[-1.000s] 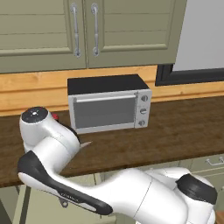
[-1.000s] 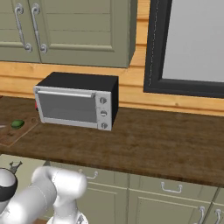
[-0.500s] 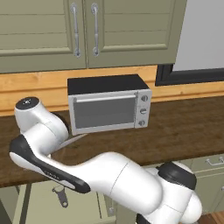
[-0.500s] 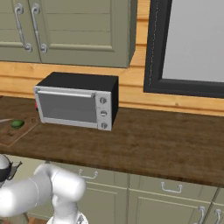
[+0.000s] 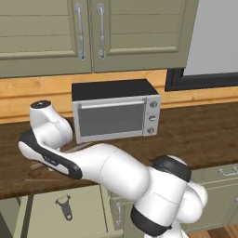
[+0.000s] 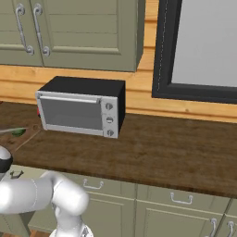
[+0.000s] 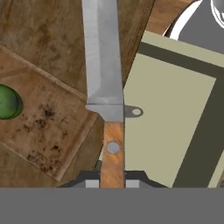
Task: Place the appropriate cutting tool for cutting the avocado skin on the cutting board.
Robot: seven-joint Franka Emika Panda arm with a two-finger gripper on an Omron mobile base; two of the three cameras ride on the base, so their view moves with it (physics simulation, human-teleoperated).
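The pincer (image 7: 113,183) pinches the orange-brown wooden handle of the slim silver-bladed knife (image 7: 103,65), held over the dark bench (image 7: 26,26) beside the mottled brown rectangular cutting board (image 7: 48,127); the small dark green avocado (image 7: 8,101), cut off at the frame edge, sits on the board; an open pale drawer (image 5: 60,211) holds a dark ring-headed tool (image 5: 64,207).

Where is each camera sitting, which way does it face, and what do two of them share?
Left base view: behind the arm's left, looking forward-down at the toaster oven and counter; white arm rises lower right.
Right base view: behind its right, same oven; arm lower left.
Hand view: on the hand, looking along the knife over the board and avocado.
Shared: oven, counter.
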